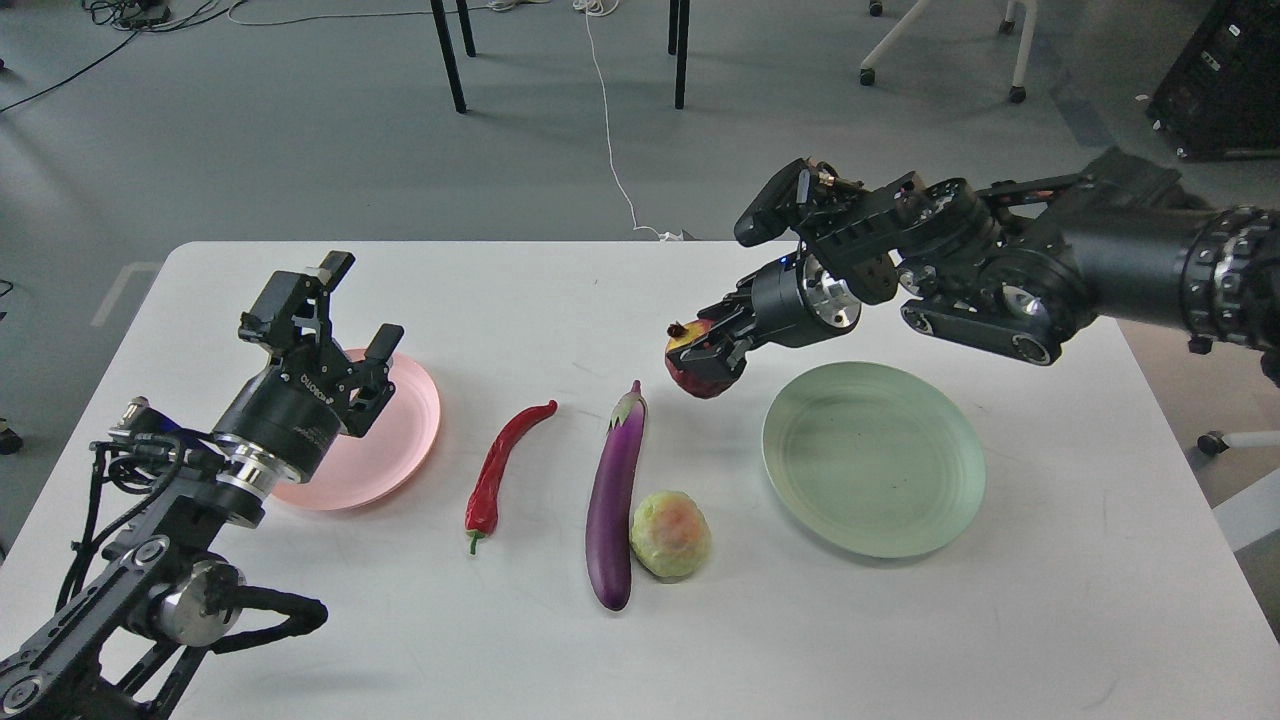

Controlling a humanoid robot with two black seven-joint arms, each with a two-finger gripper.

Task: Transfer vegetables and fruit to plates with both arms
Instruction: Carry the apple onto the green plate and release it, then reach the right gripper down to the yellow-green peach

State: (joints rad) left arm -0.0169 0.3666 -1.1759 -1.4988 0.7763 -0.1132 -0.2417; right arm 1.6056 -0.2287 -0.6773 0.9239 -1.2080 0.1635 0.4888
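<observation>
Right claw [712,345] is gripping the dark red pomegranate [703,372], holding it above the white bench [640,650], just left of the pale green plate [873,457] and beside the cap end of the purple eggplant [614,497]. Left claw [345,330] is hanging released, fingers spread and holding nothing, over the salmon pink plate [395,450]. Red chili pepper [497,470] is lying on the bench between pink plate and eggplant, and the bumpy yellow-green fruit [670,533] is sitting touching the eggplant's right side, near its blunt end.
</observation>
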